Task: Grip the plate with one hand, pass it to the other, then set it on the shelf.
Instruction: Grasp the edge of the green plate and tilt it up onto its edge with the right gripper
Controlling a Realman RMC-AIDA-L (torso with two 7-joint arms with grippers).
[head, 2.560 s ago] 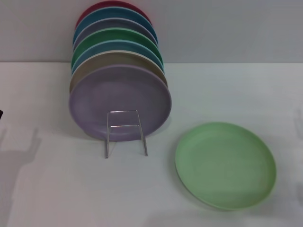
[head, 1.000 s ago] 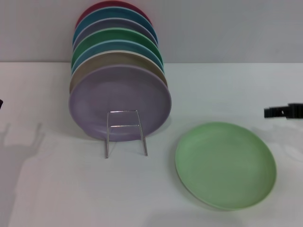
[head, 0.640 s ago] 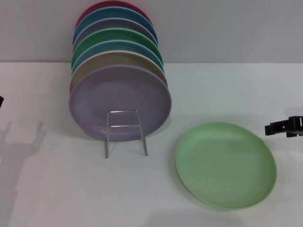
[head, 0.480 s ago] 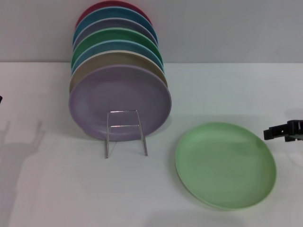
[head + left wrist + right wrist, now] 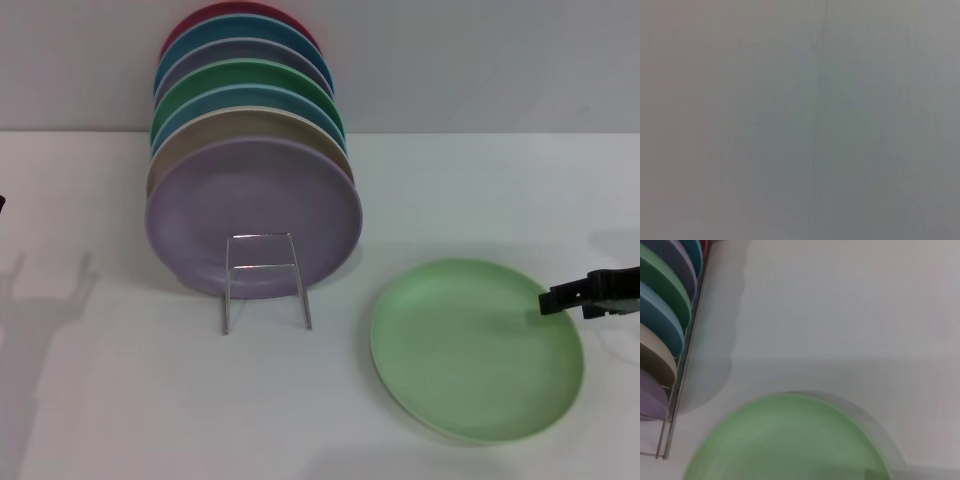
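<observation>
The light mint-green plate (image 5: 470,350) lies flat on the white table at the front right; it also shows in the right wrist view (image 5: 790,440). My right gripper (image 5: 548,300), black, reaches in from the right edge with its tip over the plate's far right rim. The wire shelf (image 5: 262,265) stands at the left centre, its front loop and two legs showing before the lilac plate (image 5: 250,210). Only a dark sliver of my left arm (image 5: 1,204) shows at the left edge. The left wrist view shows plain grey.
Several plates stand on edge in the shelf behind the lilac one, among them a darker green plate (image 5: 255,72); they also show in the right wrist view (image 5: 662,315). A grey wall (image 5: 480,60) stands behind the table.
My right gripper has come in from the right edge, moving left and down until its tip is over the mint-green plate's rim. The plate and the shelf have not moved.
</observation>
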